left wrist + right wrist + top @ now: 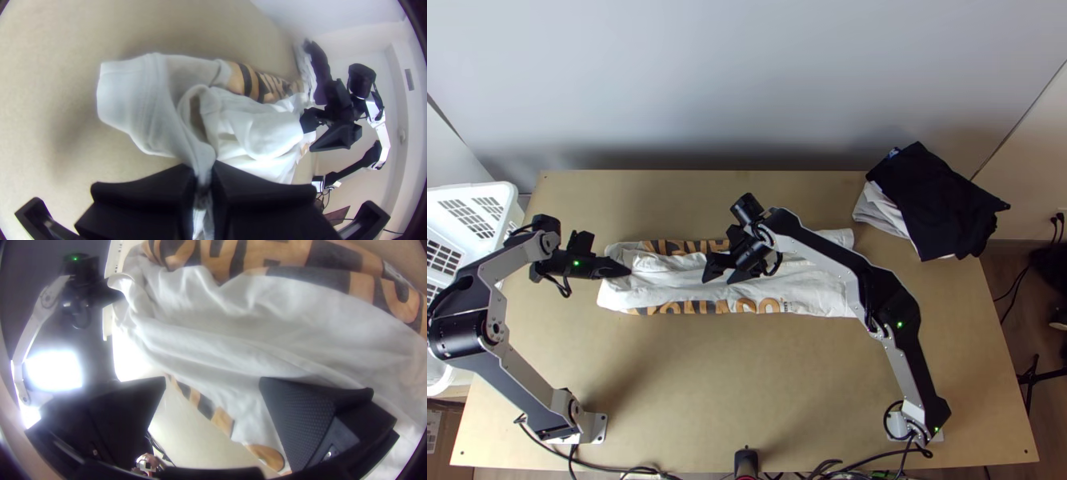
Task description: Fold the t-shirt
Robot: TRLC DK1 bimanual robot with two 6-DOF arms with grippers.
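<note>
The white t-shirt (pixel 811 298) lies as a long folded strip across the table, its black and orange print along both long edges. At the strip's left end is my left gripper (pixel 625 270); in the left wrist view the left gripper (pixel 203 178) is shut on a bunched ridge of the shirt (pixel 151 98), beside a sleeve-like end. Over the middle of the strip stands my right gripper (pixel 718 276). In the right wrist view the right gripper (pixel 212 380) is open above the shirt (pixel 222 324), with no cloth pinched between its wide-apart fingers.
A pile of dark and light cloth (pixel 939 204) lies at the table's back right corner. A white plastic basket (pixel 475 192) stands off the left edge. Bare wood (pixel 731 376) stretches in front of the shirt, with cables along the near edge.
</note>
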